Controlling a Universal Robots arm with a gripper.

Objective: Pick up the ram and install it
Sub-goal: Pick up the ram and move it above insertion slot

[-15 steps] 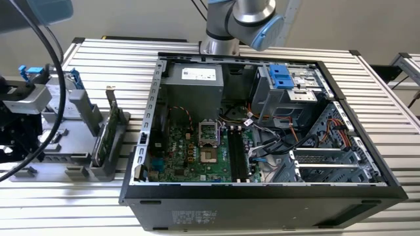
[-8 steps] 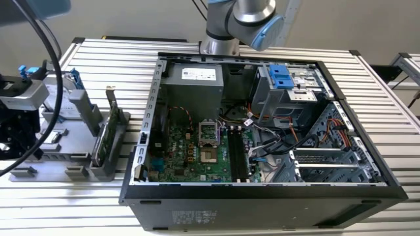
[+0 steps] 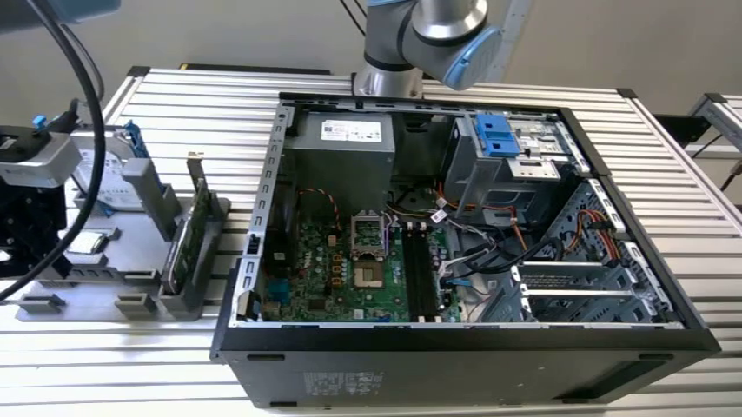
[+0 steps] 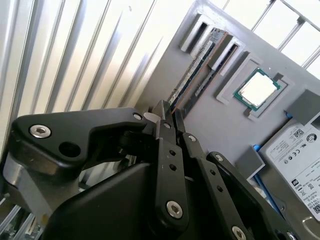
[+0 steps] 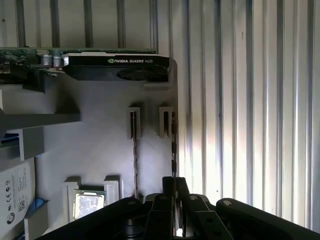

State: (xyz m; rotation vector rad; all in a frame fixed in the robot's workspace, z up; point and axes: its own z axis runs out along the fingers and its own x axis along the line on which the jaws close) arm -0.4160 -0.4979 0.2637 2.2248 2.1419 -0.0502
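Note:
The ram (image 4: 192,75) stands on edge in the outer slot of the grey holder (image 4: 220,120), a long thin dark stick with chips along its side. In the first wrist view the ram (image 5: 173,145) is a thin line near the holder's (image 5: 100,145) edge. My gripper (image 4: 167,112) has its black fingers drawn close on either side of the stick, and its body hides the stick's near part. In the first wrist view the gripper (image 5: 173,182) sits right on that line. In the exterior view my wrist (image 3: 35,161) hangs over the holder (image 3: 128,261) at the exterior view's left.
A second thin stick (image 5: 136,155) stands in the slot beside the ram. The holder also carries a processor (image 4: 257,89), a hard drive (image 4: 295,150) and a graphics card (image 5: 115,65). The open computer case (image 3: 464,339) lies beside it, with long black memory slots (image 3: 414,269) on its green board.

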